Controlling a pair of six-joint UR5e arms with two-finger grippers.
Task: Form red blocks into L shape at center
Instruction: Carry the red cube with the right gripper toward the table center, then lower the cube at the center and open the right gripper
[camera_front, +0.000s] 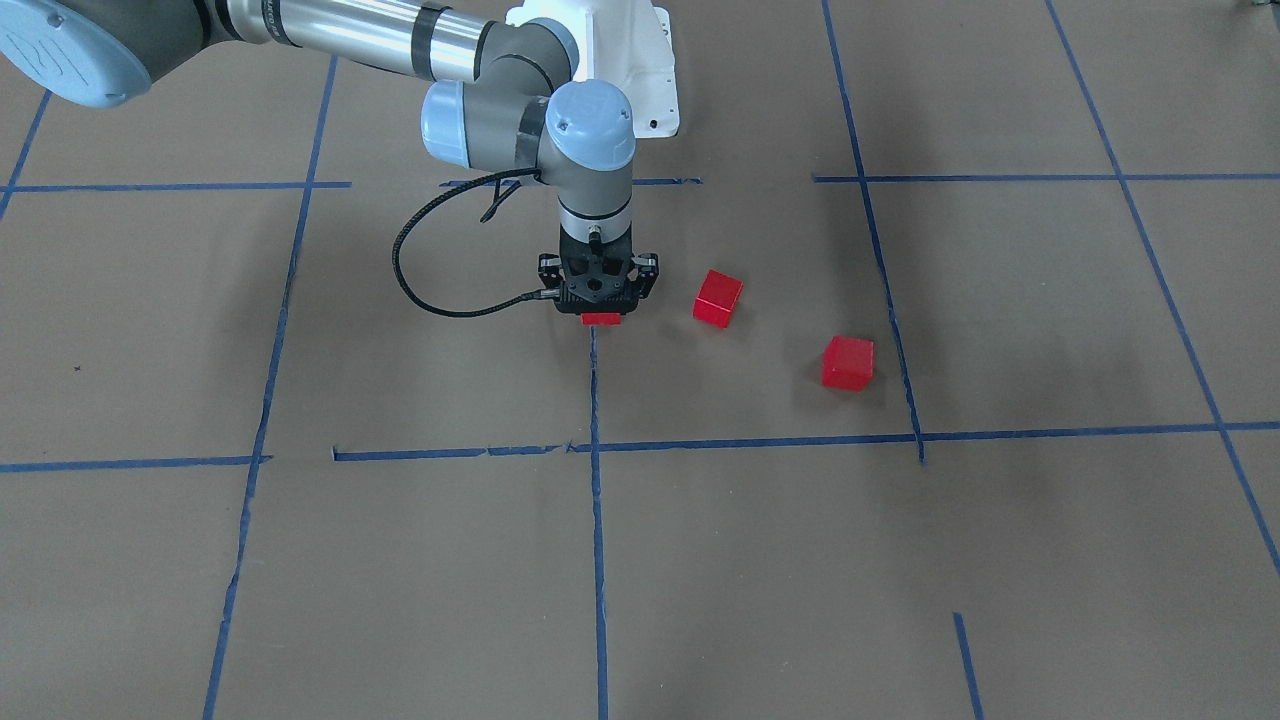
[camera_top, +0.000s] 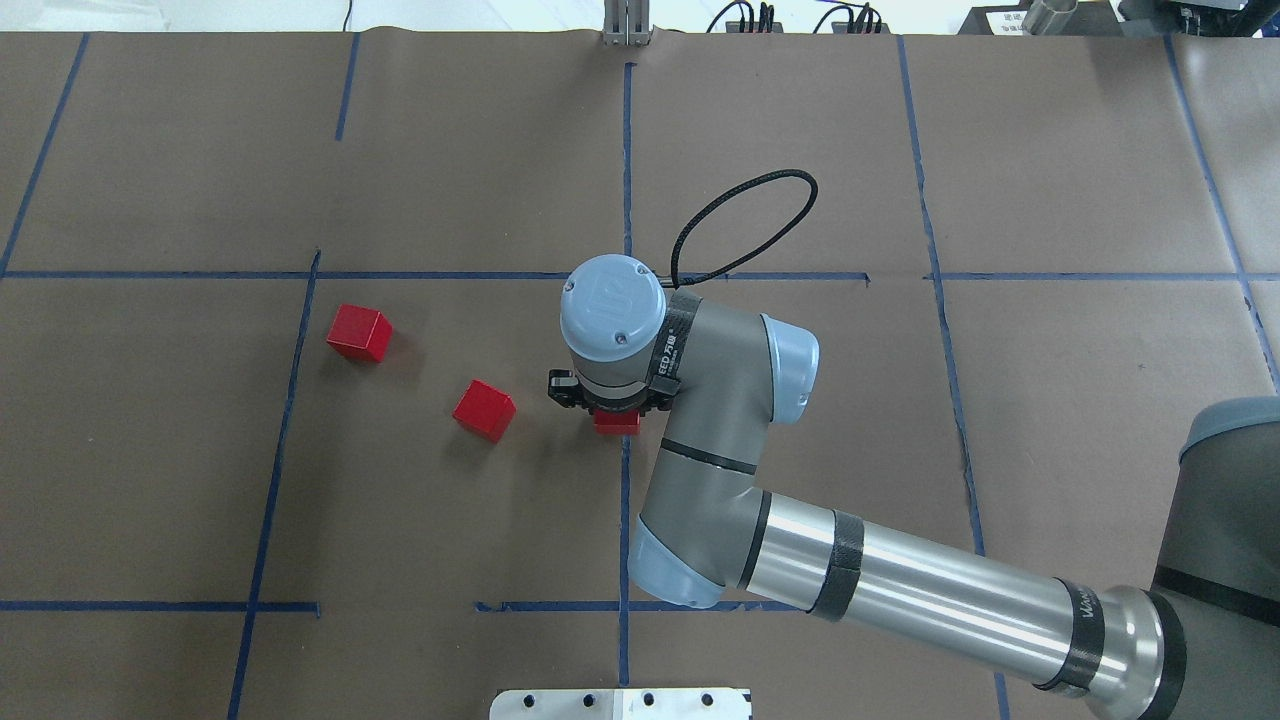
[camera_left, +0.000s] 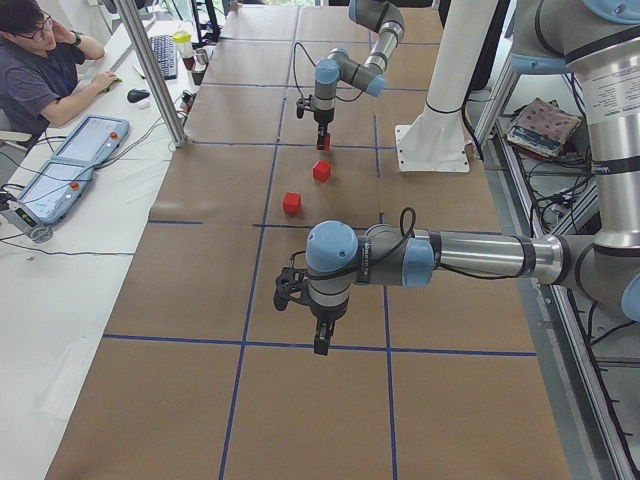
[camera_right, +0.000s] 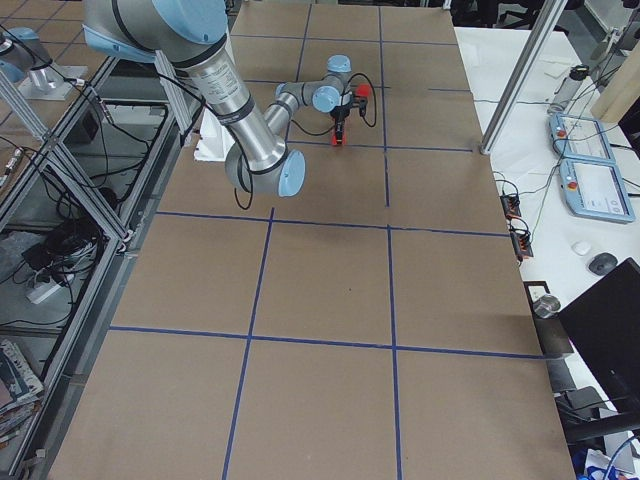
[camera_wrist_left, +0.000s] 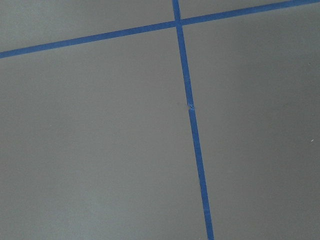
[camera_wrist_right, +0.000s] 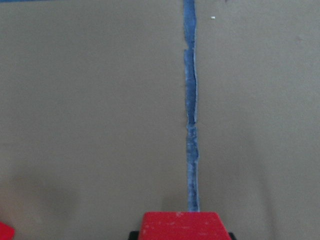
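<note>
Red block (camera_front: 601, 319) clamped in right pincer (camera_front: 600, 310), low over tape line (camera_front: 594, 390) of middle cell (camera_top: 450, 520). Second block (camera_front: 718, 298) and third block (camera_front: 848, 362) lie loose on tabletop (camera_front: 150, 600), in cell's left half. Cubes likely light, rigid, matte: pinch flat opposite faces squarely. Left pincer (camera_left: 319, 345): apart or together, cannot tell.

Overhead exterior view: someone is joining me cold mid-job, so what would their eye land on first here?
The big right arm reaches in from the lower right, its end effector closed on a red block at the lengthwise blue tape line of the centre cell. Next come two loose red blocks in the same cell on the robot's left: the nearer block and the farther block, apart from each other.
</note>
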